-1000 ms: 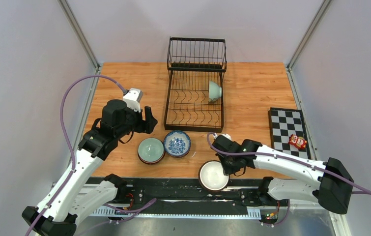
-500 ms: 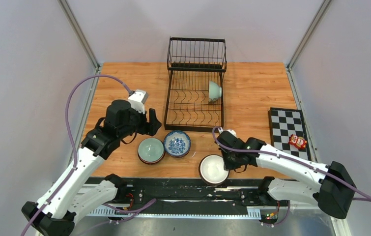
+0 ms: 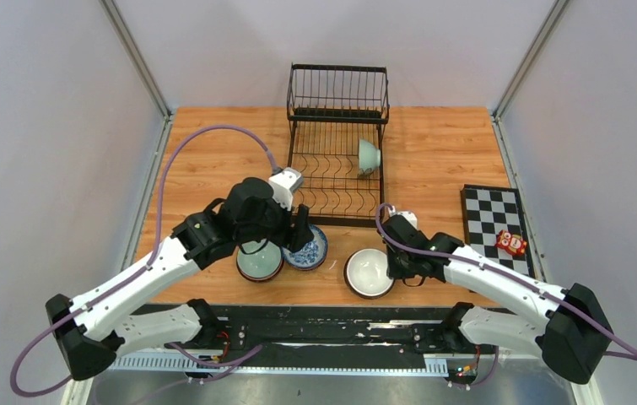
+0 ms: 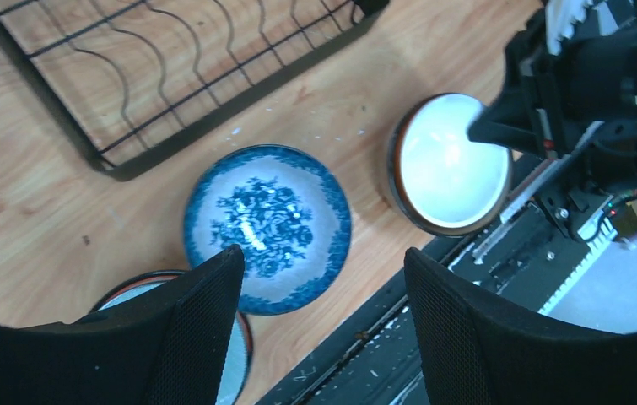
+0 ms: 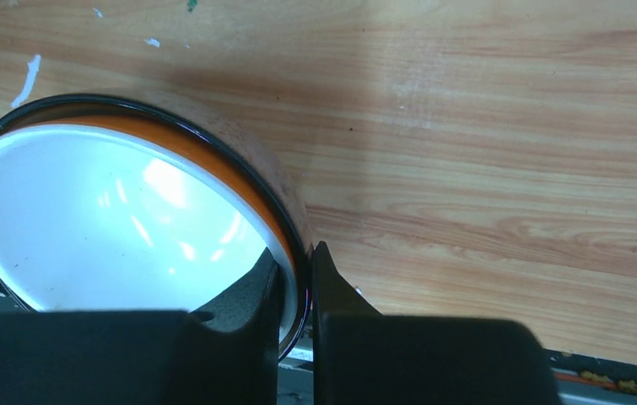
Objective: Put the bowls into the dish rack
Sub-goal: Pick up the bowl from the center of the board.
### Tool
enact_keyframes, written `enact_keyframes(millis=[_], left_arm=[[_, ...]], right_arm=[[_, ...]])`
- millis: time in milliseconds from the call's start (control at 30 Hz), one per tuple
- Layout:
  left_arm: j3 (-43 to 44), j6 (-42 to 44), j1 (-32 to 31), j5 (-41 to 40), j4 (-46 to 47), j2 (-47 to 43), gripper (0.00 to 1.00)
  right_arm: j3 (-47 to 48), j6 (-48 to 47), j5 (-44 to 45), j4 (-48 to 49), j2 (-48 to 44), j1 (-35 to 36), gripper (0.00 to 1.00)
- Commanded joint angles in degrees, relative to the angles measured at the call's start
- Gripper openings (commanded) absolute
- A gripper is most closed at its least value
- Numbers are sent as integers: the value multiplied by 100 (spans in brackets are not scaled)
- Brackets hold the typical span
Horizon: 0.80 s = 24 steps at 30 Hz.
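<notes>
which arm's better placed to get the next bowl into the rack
Right: the right gripper is clamped on the rim of the white bowl; the left gripper hangs open above the blue-and-white bowl, holding nothing.

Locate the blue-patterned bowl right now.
In the top view the blue-patterned bowl sits in front of the left half of the dish rack, between the green bowl and the white bowl.

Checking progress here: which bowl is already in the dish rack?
The pale green bowl tipped on its side at the dish rack's right edge; the other three are outside it.
</notes>
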Motion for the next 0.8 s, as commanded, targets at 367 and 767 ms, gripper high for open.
enact_keyframes(millis=[367,767], left_arm=[[581,-580,-1071,114,730,1611,71],[1068,-637,-1415,95,840,2907,66]], right_arm=[[-687,310,-5,1295,-938,-145,3],[-716,231,16,1421,-1112,-148,2]])
